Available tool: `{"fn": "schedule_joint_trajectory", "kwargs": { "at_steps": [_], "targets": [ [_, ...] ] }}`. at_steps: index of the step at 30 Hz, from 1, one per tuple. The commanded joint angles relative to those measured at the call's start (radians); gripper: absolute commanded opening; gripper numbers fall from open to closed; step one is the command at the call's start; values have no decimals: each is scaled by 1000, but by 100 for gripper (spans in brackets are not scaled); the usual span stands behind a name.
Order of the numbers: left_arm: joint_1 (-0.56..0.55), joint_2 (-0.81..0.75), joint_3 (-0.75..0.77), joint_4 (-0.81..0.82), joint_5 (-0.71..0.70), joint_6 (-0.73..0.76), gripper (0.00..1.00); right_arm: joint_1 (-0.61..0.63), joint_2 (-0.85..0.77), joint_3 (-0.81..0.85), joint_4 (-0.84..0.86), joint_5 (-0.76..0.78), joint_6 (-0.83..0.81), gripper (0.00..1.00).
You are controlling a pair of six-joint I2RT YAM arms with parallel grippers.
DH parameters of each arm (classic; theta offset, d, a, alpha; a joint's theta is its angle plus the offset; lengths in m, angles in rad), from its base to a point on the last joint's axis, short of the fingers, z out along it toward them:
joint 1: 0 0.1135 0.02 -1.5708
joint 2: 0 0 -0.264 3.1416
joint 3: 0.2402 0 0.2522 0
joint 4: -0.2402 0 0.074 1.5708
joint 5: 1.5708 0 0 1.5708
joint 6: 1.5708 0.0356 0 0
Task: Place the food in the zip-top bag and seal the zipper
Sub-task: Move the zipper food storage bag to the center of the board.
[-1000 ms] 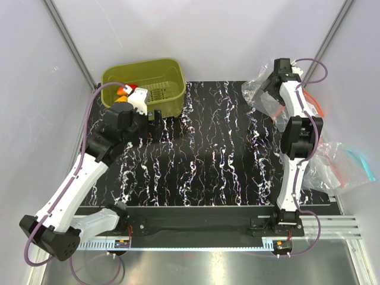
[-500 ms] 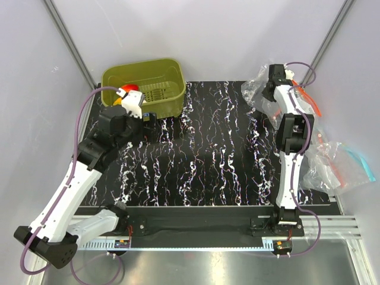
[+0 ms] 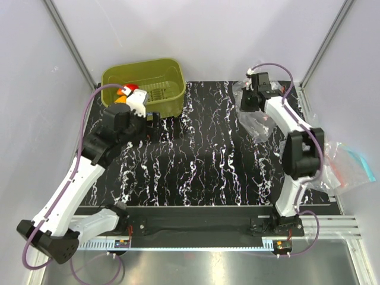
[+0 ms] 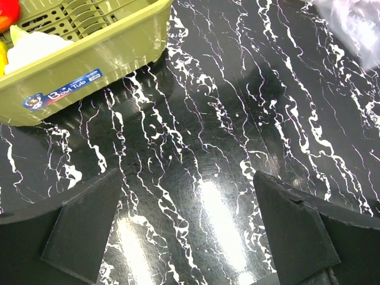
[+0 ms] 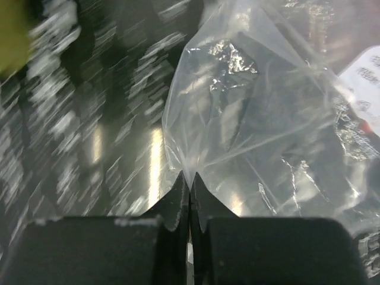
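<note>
We are at the opening step: getting hold of the bag, with no food moved yet. The right gripper (image 5: 190, 184) is closed tight on a thin fold of the clear plastic zip-top bag with the white printed label (image 5: 255, 119), its two fingers meeting with only film between them. From above, that bag (image 3: 259, 120) sits at the far right of the black white-veined bench (image 3: 202, 154), bunched under and beside the gripper (image 3: 246, 98). We cannot tell where its red zipper strip lies, or which way the mouth faces; the film is too crumpled.

The left gripper (image 4: 187, 202) stands wide open and empty above bare bench, just beside the olive-green slotted plastic basket (image 4: 89, 53). The food is all inside that basket: the red toy tomato (image 4: 7, 10) and the white toy cauliflower (image 4: 35, 47) show at its near wall.

A second clear bag with a light-blue strip (image 3: 350, 163) lies at the right edge of the bench, apart from the held one.

We judge that the next move calls for drawing the held bag toward the open middle of the bench, closer to the basket, and laying it so the mouth is reachable. The pinch holds only a small fold, so a slow pull seems wise. The open left gripper is then free to catch one lip or go for the food.
</note>
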Motion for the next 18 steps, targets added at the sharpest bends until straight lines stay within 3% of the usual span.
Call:
{"fn": "schedule_joint_trajectory", "kwargs": {
  "at_steps": [1, 4, 5, 7, 9, 13, 18],
  "targets": [
    [4, -21, 34, 34, 31, -5, 99, 48, -259, -175, 42, -284, -123, 0],
    [6, -28, 28, 37, 55, 3, 99, 86, -420, -310, 4, -399, -152, 15],
    [4, -27, 28, 37, 58, 6, 99, 94, -451, -328, -22, -427, -158, 39],
    [6, -24, 28, 38, 63, 4, 99, 99, -537, -373, -89, -456, -169, 66],
    [6, -24, 24, 49, 72, -2, 99, 99, -612, -400, -128, -420, -164, 82],
    [4, -12, 11, 86, 89, -25, 99, 97, -639, -373, -186, -383, -166, 84],
    [4, 62, 31, 120, 118, -56, 99, 97, -536, -329, -235, -311, -36, 81]
  ]
}}
